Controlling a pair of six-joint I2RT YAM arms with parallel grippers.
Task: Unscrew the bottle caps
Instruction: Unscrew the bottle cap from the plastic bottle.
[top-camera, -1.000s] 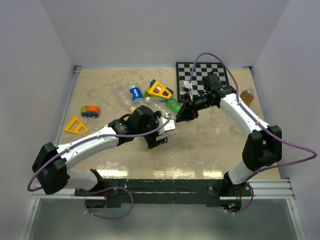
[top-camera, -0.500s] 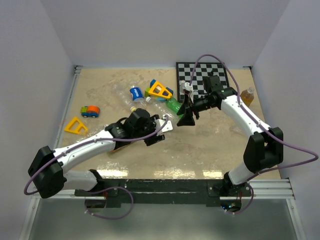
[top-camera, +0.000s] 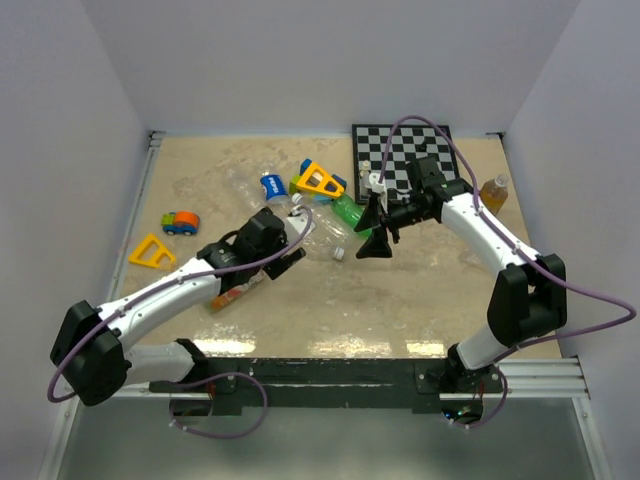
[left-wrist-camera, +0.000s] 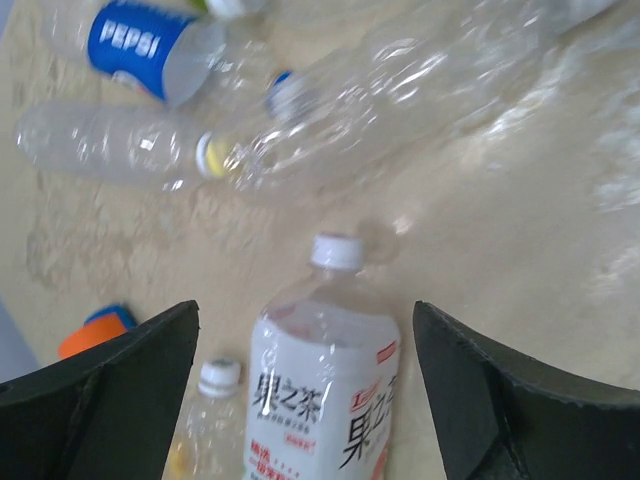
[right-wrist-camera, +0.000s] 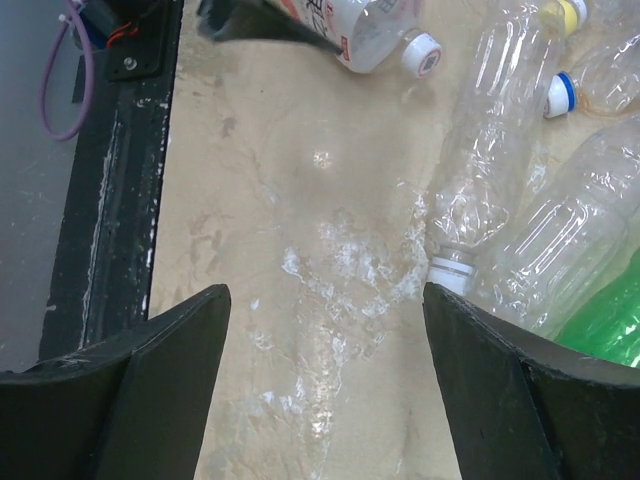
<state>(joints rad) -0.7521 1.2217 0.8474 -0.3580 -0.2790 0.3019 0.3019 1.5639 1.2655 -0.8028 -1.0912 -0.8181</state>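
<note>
Both claws are spread wide open, gripping nothing. The left claw is above the white-labelled bottle, which lies flat on the tabletop with its white cap screwed on. Just past that bottle's cap end is a pile of clear bottles: one has a yellow cap, another a blue-and-white cap. The right claw hovers over bare tabletop, well apart from the labelled bottle and beside the pile.
</note>
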